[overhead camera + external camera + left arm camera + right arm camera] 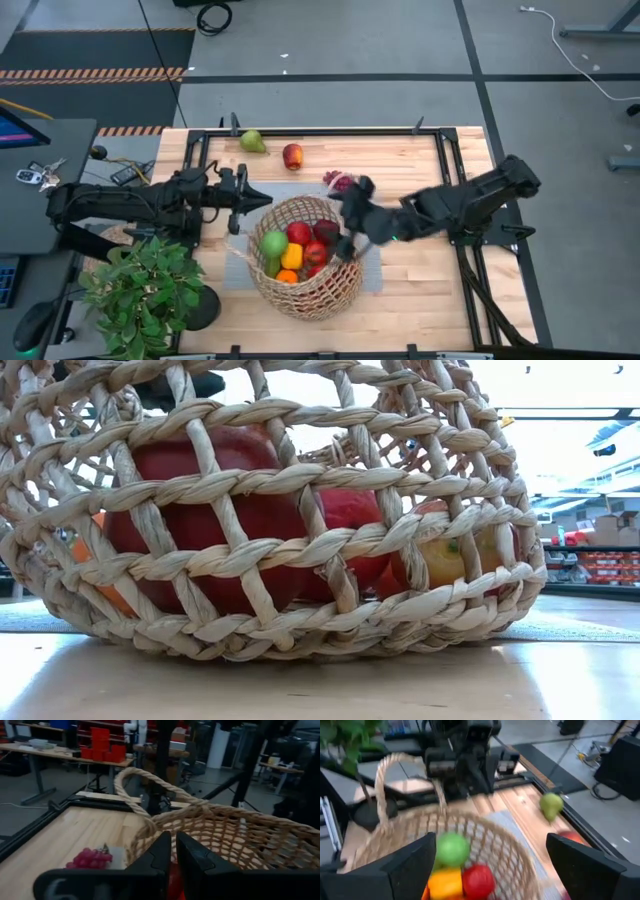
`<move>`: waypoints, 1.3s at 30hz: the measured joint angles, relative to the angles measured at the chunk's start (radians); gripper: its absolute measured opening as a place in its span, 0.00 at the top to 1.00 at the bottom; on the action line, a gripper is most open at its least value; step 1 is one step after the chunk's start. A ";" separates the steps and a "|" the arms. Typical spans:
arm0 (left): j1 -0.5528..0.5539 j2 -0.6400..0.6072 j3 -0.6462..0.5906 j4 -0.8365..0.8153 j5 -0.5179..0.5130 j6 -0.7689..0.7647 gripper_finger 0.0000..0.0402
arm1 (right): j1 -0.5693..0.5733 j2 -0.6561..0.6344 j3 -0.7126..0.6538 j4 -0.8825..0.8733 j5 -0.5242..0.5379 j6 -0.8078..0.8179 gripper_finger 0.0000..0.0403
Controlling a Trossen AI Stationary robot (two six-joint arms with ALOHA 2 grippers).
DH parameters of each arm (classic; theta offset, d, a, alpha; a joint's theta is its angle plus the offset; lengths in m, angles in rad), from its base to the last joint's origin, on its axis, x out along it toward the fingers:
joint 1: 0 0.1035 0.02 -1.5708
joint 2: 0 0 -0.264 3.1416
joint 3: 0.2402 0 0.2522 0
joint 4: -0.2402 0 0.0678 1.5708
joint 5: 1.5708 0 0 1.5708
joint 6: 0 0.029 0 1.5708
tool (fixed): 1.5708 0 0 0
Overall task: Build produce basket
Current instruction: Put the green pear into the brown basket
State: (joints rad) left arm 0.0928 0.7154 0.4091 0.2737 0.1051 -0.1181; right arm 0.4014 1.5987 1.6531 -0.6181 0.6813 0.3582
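Above the wicker basket [305,256], the right gripper [485,865] spreads its fingers wide over the fruit, holding nothing. The left gripper [173,855], fingers pressed together and empty, sits at the basket's left rim beside a loop handle [131,790]. The basket rests on a grey mat [372,265] on the wooden table [430,290]. Only the high and right wrist views show the potted plant [140,290]; a green pear [252,141], apple [292,155] and purple grapes [90,858] lie outside. Behind stand workbenches [60,752].
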 joint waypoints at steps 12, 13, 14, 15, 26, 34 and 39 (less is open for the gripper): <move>0.025 0.004 0.000 0.013 -0.008 -0.002 0.93 | 0.222 -0.055 -0.207 -0.171 0.186 0.303 0.10; 0.030 0.004 0.000 0.021 -0.012 0.003 0.93 | 0.224 -0.076 -0.241 -0.168 0.189 0.329 0.10; 0.034 0.004 0.000 0.033 -0.014 0.015 0.93 | 0.224 -0.099 -0.278 -0.168 0.194 0.357 0.10; 0.036 0.004 0.000 0.046 -0.015 0.027 0.93 | 0.222 -0.124 -0.318 -0.163 0.201 0.386 0.10; 0.126 0.004 0.000 0.052 -0.319 0.082 0.95 | 0.233 -0.453 -0.832 0.260 0.167 0.371 0.10; 0.335 0.052 0.000 0.070 -0.466 0.017 0.97 | 0.236 -0.645 -1.209 0.804 0.112 0.150 0.10; 0.411 0.153 0.006 0.078 -0.467 -0.080 0.96 | 0.241 -0.693 -1.395 1.148 0.077 0.019 0.10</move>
State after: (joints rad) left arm 0.5040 0.8680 0.4155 0.3514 -0.3616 -0.1985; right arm 0.6426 0.9058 0.2580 0.5299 0.7583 0.3777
